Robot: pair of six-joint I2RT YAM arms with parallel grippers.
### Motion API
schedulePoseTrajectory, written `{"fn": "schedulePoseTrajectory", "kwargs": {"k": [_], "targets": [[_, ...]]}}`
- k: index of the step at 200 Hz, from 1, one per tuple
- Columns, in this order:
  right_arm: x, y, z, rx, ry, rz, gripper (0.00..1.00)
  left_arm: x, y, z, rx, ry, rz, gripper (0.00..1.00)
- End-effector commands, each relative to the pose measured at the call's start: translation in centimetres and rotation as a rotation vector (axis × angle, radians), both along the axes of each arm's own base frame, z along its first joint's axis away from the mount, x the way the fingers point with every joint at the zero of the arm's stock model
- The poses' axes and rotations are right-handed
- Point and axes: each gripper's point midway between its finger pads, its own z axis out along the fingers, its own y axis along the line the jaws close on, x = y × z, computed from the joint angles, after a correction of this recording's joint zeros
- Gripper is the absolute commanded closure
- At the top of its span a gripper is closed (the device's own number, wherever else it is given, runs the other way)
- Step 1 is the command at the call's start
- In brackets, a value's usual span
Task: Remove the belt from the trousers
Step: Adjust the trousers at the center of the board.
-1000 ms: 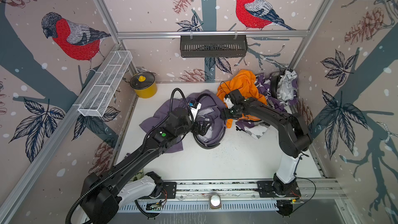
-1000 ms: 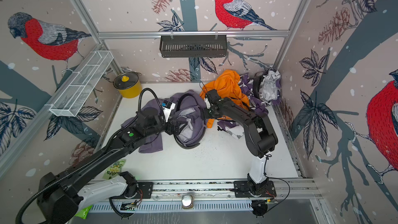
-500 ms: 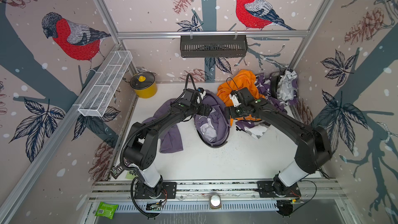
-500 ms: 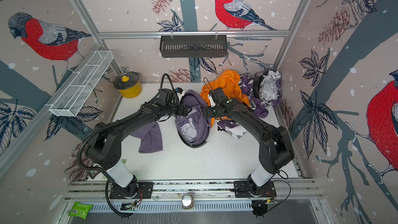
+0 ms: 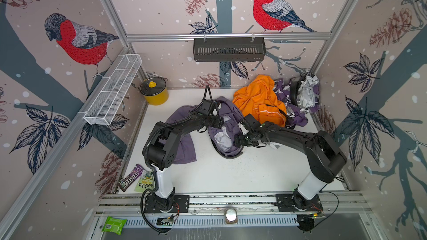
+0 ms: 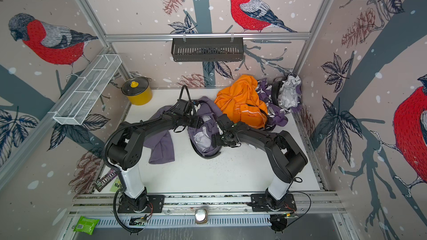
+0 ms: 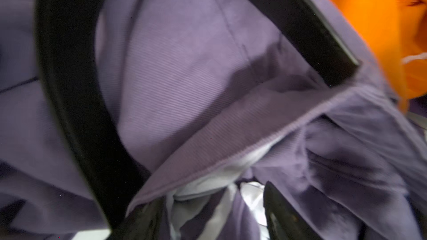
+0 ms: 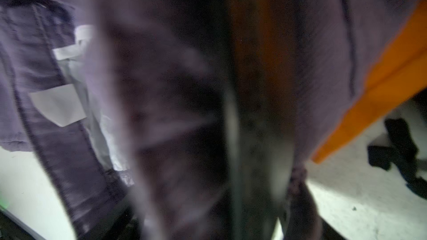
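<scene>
Belt [image 7: 76,88]: smooth, glossy black strap looped round the waist of the finely ribbed purple trousers [image 5: 227,132], mid-counter [image 5: 231,176] | left pincer [image 7: 212,222]: jaws apart astride a waistband fold | right pincer [image 5: 238,140]: at the trousers' right side, state unreadable

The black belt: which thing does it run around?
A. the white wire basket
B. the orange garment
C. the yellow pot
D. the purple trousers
D: in a top view the black belt curves around the open waist of the purple trousers, while the orange garment lies behind them.
</scene>
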Motion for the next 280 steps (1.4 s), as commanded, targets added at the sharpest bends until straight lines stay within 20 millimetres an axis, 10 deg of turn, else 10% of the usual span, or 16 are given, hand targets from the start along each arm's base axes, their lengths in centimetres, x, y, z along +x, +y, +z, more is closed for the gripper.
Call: {"fn": "schedulePoseTrajectory", "kwargs": {"k": [1,57,124,170,201,254,280], "targets": [[0.9,0.3,-0.1,0.021,-0.012,-0.012,0.16,1.5,1.8,1.7,0.038,-0.097,0.096,0.29],[1.1,-1.3,-1.5,-0.008,0.020,-0.012,0.33,0.8,1.2,7.5,0.012,-0.232,0.017,0.16],[1.8,-1.7,-1.6,-0.014,0.011,-0.009,0.38,1.9,-0.5,1.6,0.056,-0.113,-0.079,0.20],[3.1,-2.9,-0.6,-0.026,-0.033,-0.024,0.66,3.3,0.8,2.4,0.073,-0.118,0.007,1.00],[5.9,-3.0,5.7,0.001,-0.167,-0.024,0.93,2.9,2.7,10.1,0.053,-0.191,0.087,1.00],[11.2,-4.0,24.1,0.105,-0.514,-0.021,0.93,-1.7,5.4,28.7,-0.073,-0.485,0.122,1.00],[11.9,-6.7,30.6,0.123,-0.670,-0.050,0.93,-4.5,6.6,33.9,-0.135,-0.541,0.144,1.00]]}}
